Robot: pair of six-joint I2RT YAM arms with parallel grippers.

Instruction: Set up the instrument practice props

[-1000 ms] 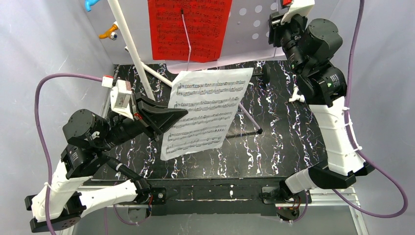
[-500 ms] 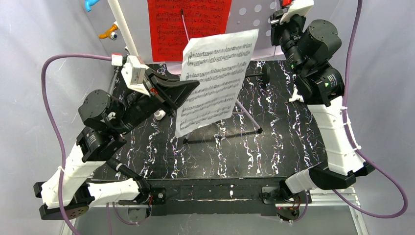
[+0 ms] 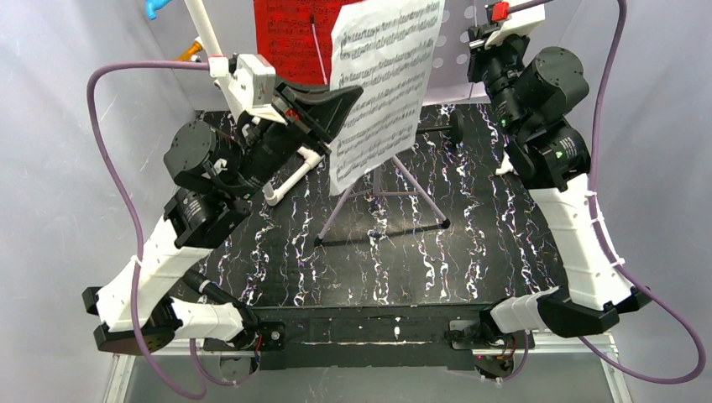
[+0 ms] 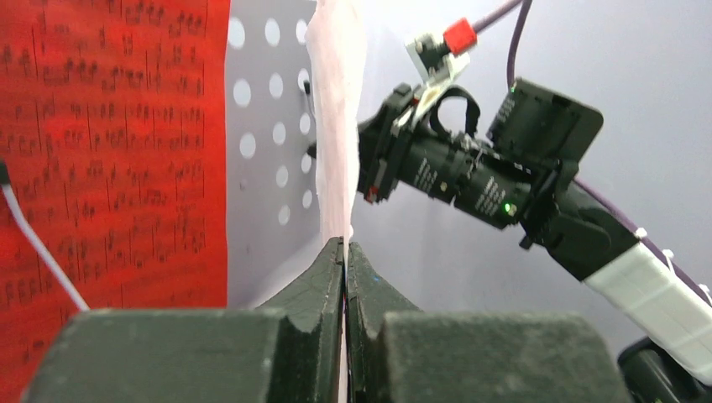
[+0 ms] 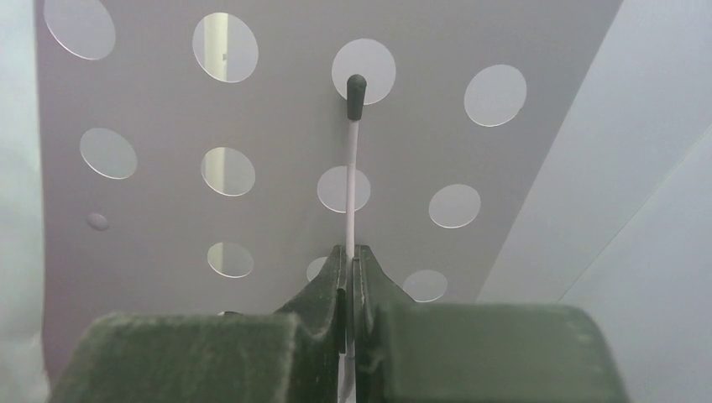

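My left gripper (image 3: 351,94) is shut on the left edge of the white music sheet (image 3: 388,71) and holds it upright in front of the lilac perforated music stand (image 3: 460,52). In the left wrist view the gripper (image 4: 345,245) pinches the sheet (image 4: 336,117), seen edge-on. The red music sheet (image 3: 292,40) lies on the stand's left half, also in the left wrist view (image 4: 109,151). My right gripper (image 5: 352,253) is shut on the stand's thin white wire page holder (image 5: 352,168) with a black tip. The tripod legs (image 3: 369,195) stand on the table. A small black round-based thing (image 3: 456,126) behind may be the microphone.
The white PVC pipe frame (image 3: 204,34) rises at the back left, with an elbow end (image 3: 290,175) under my left arm. Blue (image 3: 155,8) and orange (image 3: 186,55) hooks hang on the back wall. The black marbled table (image 3: 470,252) lies between grey side walls.
My left arm has lifted the white sheet up and back, from above the table's middle to in front of the stand's plate. The right gripper stays at the stand's upper right.
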